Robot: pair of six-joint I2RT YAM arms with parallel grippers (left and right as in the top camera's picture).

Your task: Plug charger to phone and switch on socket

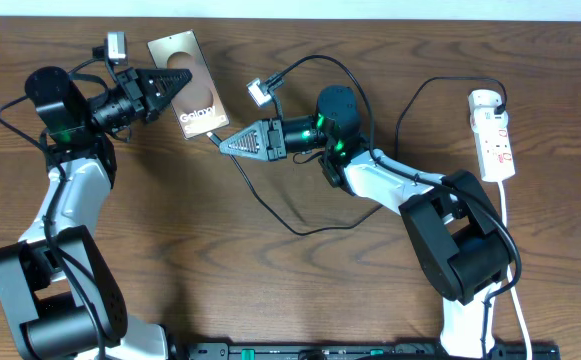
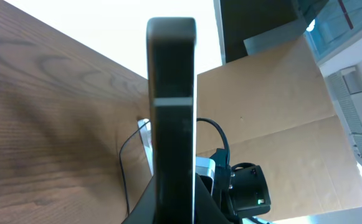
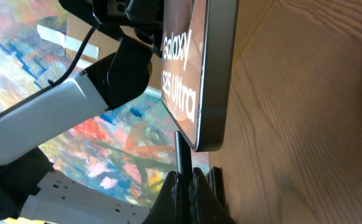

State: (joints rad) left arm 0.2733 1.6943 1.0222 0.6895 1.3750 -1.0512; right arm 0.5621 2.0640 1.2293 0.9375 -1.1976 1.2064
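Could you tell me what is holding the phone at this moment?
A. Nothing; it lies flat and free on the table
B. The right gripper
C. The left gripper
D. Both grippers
C: in the overhead view the left gripper is clamped on the phone, while the right gripper holds only the charger tip near the phone's end.

Left arm [image 1: 70, 200]: base at 7 o'clock, folds up to 10, wrist aimed at 3. Left gripper [image 1: 173, 86] clamped across the phone [image 1: 202, 105]. Right arm [image 1: 390, 180]: base at 5 o'clock, reaches toward 11, wrist aimed at 9. Right gripper [image 1: 221, 142] pinched on the charger [image 3: 179, 152] tip.
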